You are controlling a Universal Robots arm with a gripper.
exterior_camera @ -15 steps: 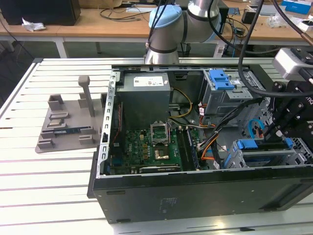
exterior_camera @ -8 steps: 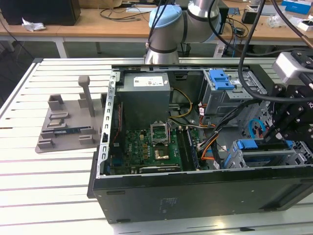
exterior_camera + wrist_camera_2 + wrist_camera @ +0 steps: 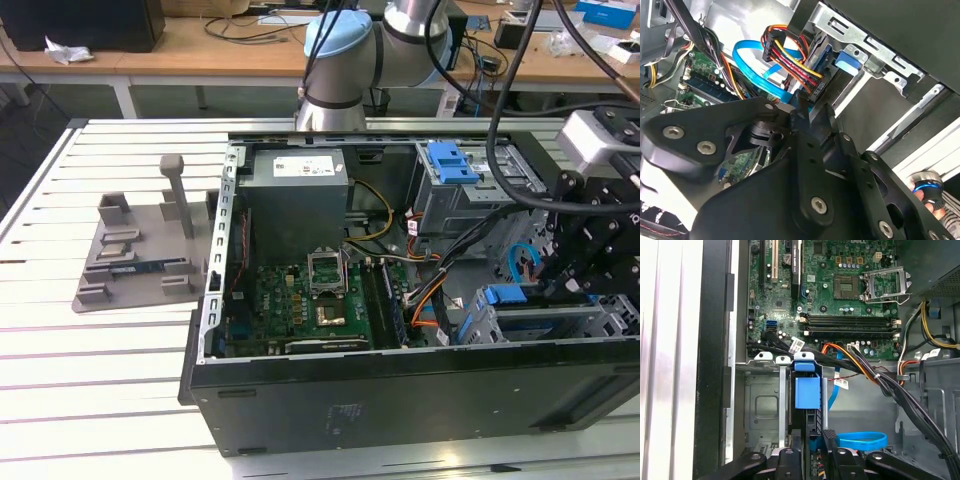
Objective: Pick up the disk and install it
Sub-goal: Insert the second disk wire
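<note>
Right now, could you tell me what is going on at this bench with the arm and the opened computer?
The arm has reached into the open computer case lying on the slatted table. Its tool is down in the drive bay at the exterior view's right, with the fingers around the disk, which stands on edge in its blue bracket inside the bay. A blue data cable lies loose beside it. The motherboard and the grey power supply box sit untouched.

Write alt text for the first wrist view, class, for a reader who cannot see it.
The black gripper reaches into an open computer case, its fingers closed on the edge of the disk, whose bright blue bracket stands in a grey metal bay. Beyond lie a green motherboard, bundled cables and a looped blue cable.
</note>
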